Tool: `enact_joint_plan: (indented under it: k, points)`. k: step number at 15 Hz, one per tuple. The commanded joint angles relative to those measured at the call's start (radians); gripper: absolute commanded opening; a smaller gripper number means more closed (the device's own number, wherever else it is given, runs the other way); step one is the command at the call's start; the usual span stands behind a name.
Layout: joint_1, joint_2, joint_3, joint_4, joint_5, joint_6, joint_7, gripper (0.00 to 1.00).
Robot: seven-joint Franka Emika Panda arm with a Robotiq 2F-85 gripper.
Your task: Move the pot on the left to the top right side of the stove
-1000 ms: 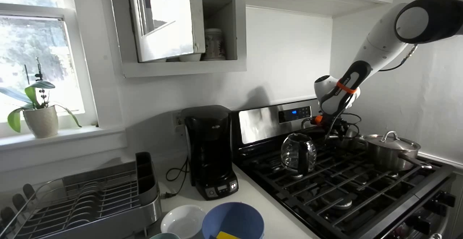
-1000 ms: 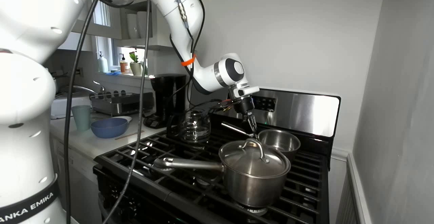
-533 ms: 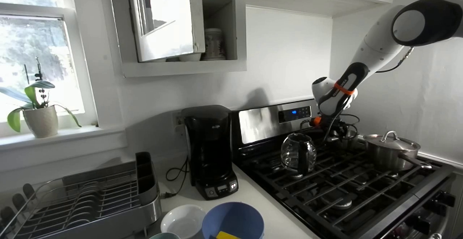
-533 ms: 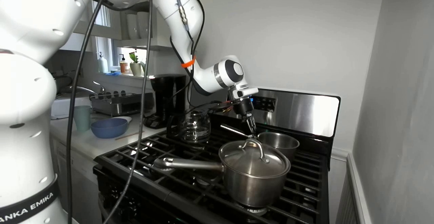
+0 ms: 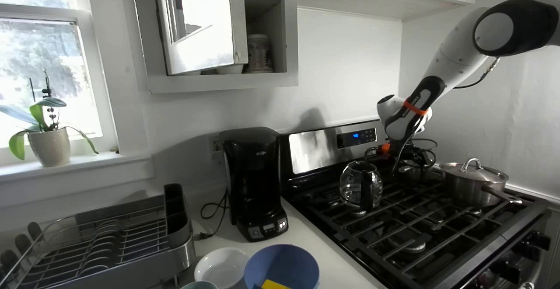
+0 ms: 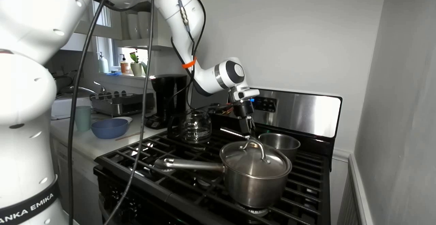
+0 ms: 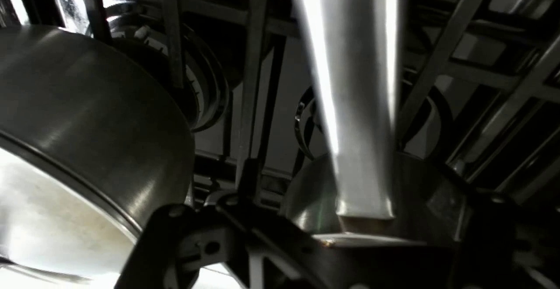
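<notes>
The pot (image 6: pixel 279 141), a small steel saucepan, is at the back right of the stove (image 6: pixel 306 116), near its back panel. The lidded pot in front hides its base. Its long handle (image 6: pixel 233 132) points toward the glass carafe. My gripper (image 6: pixel 249 133) is at the handle's root beside the pot wall. In the wrist view the handle (image 7: pixel 361 96) runs between the spread fingers of the gripper (image 7: pixel 363 188), with a gap on either side. In an exterior view the wrist and gripper (image 5: pixel 413 164) cover most of the pot.
A lidded steel pot (image 6: pixel 255 184) stands right in front of the saucepan; its wall (image 7: pixel 87 105) is close to the gripper in the wrist view. A glass carafe (image 5: pixel 361 186) sits on the left grates. The coffee maker (image 5: pixel 253 184) and blue bowl (image 5: pixel 282 265) are on the counter.
The fingers have spread apart around the handle. The handle's end has come down slightly, and the wrist has moved a little sideways. The lidded pot and carafe stay put.
</notes>
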Motion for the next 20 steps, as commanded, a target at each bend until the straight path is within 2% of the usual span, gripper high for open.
enact_joint_plan:
  k: [1,5,9,13,20]
  points:
    - [-0.027,-0.064,0.041,-0.01,0.064,-0.072,-0.135,1.0]
    - [-0.082,-0.133,0.103,-0.008,0.198,-0.131,-0.427,1.0]
    - [-0.106,-0.238,0.119,-0.037,0.291,-0.231,-0.696,1.0]
    - [-0.103,-0.39,0.1,-0.13,0.231,-0.322,-0.926,1.0]
    - [-0.15,-0.674,0.097,-0.34,0.086,-0.374,-1.304,1.0]
